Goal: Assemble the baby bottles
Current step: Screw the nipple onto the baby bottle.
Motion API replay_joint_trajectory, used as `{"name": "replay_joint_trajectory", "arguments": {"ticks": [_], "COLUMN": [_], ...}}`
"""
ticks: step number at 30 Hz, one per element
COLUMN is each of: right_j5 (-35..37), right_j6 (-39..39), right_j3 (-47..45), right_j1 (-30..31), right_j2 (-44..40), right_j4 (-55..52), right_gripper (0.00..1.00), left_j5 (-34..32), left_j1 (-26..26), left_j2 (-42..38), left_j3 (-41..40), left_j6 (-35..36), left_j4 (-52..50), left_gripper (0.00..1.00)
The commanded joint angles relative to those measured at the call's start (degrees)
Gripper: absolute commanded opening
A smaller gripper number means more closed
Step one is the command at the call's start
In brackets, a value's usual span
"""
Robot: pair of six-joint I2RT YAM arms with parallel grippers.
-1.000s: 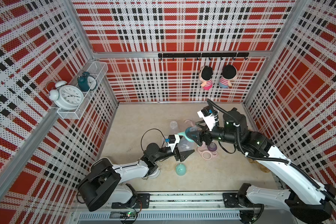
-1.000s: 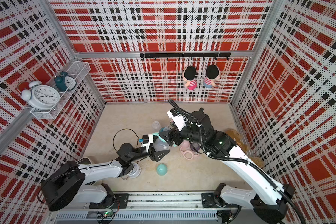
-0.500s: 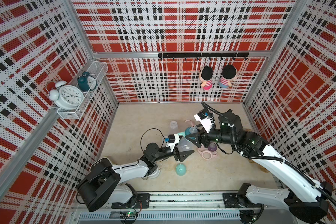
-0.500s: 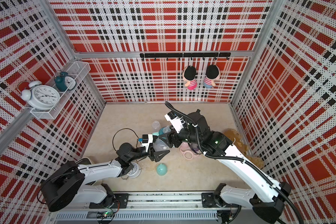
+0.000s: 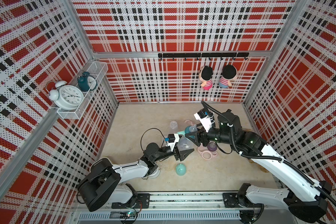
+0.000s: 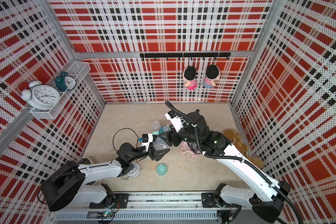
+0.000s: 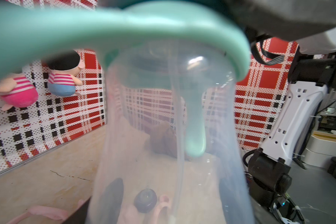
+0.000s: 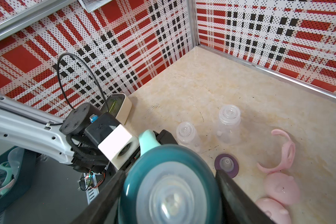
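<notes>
Threading is in hand: left gripper (image 5: 183, 150) clamps the clear bottle (image 5: 183, 143) mid-air, teal handle ring (image 7: 163, 25) on its neck, while right gripper (image 5: 192, 136) pinches the teal nipple collar (image 8: 136, 174) at its mouth. Next, I judge, comes squaring and twisting. Pink handle ring (image 8: 290, 147), purple collar (image 5: 212, 146) and teal cap (image 5: 180, 169) lie below, nothing blocking.

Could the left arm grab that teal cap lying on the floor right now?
Probably not yet: the teal cap lies close with nothing between, but the left gripper is shut on the clear bottle.
</notes>
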Motion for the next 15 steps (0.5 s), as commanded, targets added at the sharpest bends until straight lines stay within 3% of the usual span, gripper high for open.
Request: {"name": "replay_joint_trajectory", "arguments": {"ticks": [1,3,6,11,15], "right_j5": [3.81,5.51,8.62,20.85,27.84], "right_j6": [4.58,8.08,13.28,21.62,26.43], "right_j3": [-0.69,-0.76,-1.23,1.87,2.74], "right_j1": [-0.28,-0.11,0.75,5.62,6.93], "right_j2": [0.4,0.53,0.5,3.92,6.58], "right_j4": [1.43,2.03,3.46,0.42,-0.62], "right_gripper": [0.44,0.38,0.36,0.31,0.31], "left_j5": [-10.02,-15.39,-22.44,-37.3,-43.71], "left_j1": [-1.37,-3.23,-5.64,-11.51,-14.38], "left_j2": [-0.35,-0.46,0.12,2.41,5.05], "left_j3": [-0.08,0.48,1.78,4.14,6.72], "left_j6": [2.28,4.95,7.55,13.81,16.21], "left_j4": [2.11,0.64,-0.74,-2.19,-3.1], "left_gripper": [0.0,0.0,0.0,0.0,0.0]}}
